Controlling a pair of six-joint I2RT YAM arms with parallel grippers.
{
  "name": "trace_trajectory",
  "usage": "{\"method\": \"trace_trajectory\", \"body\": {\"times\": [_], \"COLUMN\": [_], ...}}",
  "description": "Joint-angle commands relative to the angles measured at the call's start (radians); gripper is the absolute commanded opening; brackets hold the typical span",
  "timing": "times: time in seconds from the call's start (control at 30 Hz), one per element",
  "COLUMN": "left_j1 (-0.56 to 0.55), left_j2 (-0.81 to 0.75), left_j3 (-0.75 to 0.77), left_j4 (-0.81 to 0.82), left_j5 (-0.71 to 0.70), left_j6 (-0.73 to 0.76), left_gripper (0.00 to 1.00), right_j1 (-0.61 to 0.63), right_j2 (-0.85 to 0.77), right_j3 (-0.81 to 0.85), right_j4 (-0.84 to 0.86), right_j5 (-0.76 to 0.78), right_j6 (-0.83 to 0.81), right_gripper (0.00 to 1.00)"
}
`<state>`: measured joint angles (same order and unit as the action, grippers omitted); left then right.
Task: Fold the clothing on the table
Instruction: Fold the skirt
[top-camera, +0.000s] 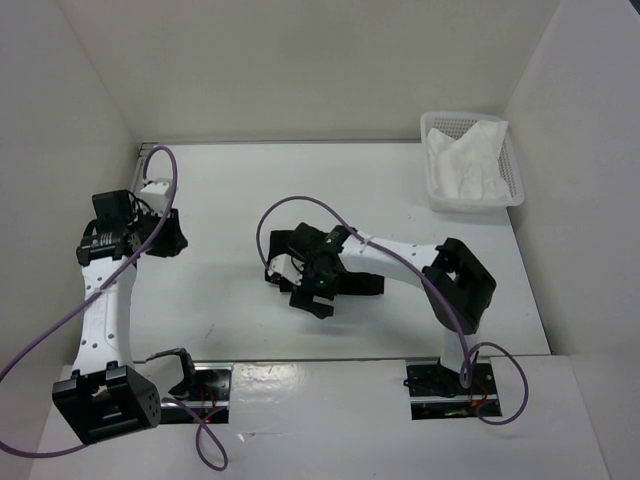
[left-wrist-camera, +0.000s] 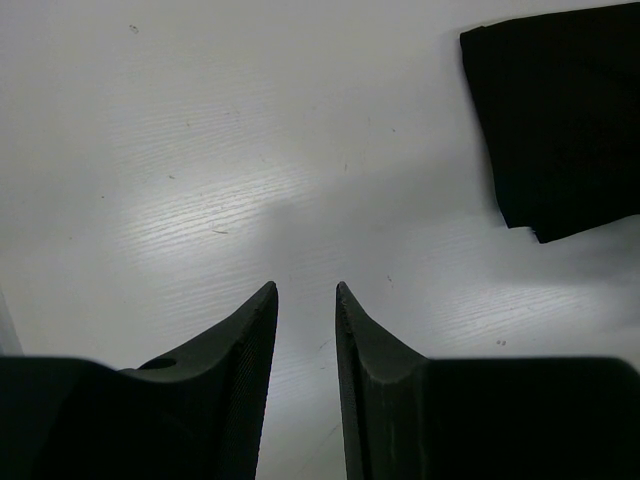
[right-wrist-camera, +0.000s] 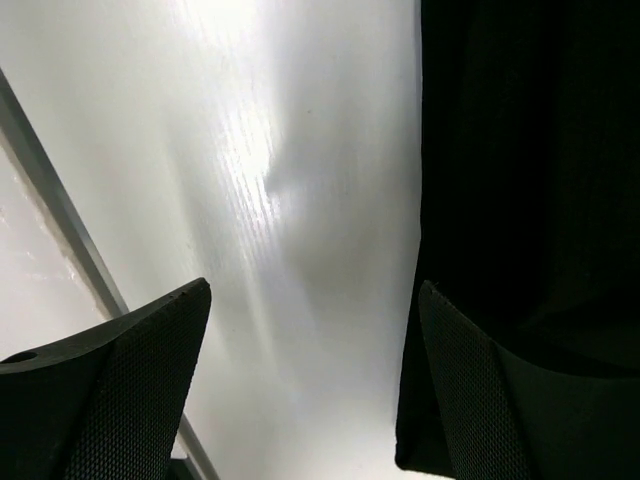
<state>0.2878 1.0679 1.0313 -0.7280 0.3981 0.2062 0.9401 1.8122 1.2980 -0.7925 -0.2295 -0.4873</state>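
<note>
The black clothing (top-camera: 362, 283) lies as a compact, flat bundle in the middle of the white table (top-camera: 230, 190), largely hidden under my right arm. My right gripper (top-camera: 305, 295) hovers over its near-left edge. In the right wrist view the right gripper (right-wrist-camera: 316, 285) is wide open with nothing between its fingers. One finger is over the clothing (right-wrist-camera: 530, 170), the other over bare table. My left gripper (top-camera: 168, 240) is off to the left, apart from the garment. Seen from its wrist, the left gripper (left-wrist-camera: 305, 287) shows a narrow empty gap over bare table, with a corner of the clothing (left-wrist-camera: 560, 120) at upper right.
A white mesh basket (top-camera: 515, 180) holding a crumpled white cloth (top-camera: 465, 160) stands at the table's far right corner. White walls enclose the table on three sides. A thin metal rail (right-wrist-camera: 60, 210) runs along the near edge, by the arm bases.
</note>
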Motion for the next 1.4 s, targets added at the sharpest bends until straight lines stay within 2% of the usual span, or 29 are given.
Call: {"method": "trace_trajectory", "body": {"times": [0.0, 0.1, 0.13, 0.23, 0.5, 0.73, 1.37], "left_j1": [0.008, 0.008, 0.008, 0.008, 0.008, 0.008, 0.008], "left_j2": [-0.022, -0.022, -0.022, -0.022, -0.022, -0.022, -0.022], "left_j3": [-0.013, -0.013, -0.013, -0.013, -0.013, -0.013, -0.013], "left_j4": [0.022, 0.022, 0.022, 0.022, 0.022, 0.022, 0.022], "left_j5": [0.027, 0.027, 0.027, 0.027, 0.027, 0.027, 0.027], "left_j6": [0.012, 0.012, 0.012, 0.012, 0.012, 0.012, 0.012], "left_gripper": [0.37, 0.37, 0.37, 0.37, 0.37, 0.37, 0.38], "right_j1": [0.003, 0.003, 0.003, 0.003, 0.003, -0.027, -0.057], "right_j2": [-0.02, -0.14, -0.155, -0.186, -0.123, -0.063, 0.029], "right_j3": [0.07, 0.095, 0.095, 0.095, -0.005, -0.014, 0.035], "right_j4": [-0.045, -0.019, -0.01, 0.004, 0.097, 0.156, 0.136], "right_j5": [-0.021, 0.103, 0.177, 0.258, 0.249, 0.208, 0.062], "right_j6": [0.01, 0.035, 0.035, 0.035, 0.035, -0.005, -0.014], "right_gripper": [0.88, 0.9, 0.91, 0.91, 0.92, 0.92, 0.92]}}
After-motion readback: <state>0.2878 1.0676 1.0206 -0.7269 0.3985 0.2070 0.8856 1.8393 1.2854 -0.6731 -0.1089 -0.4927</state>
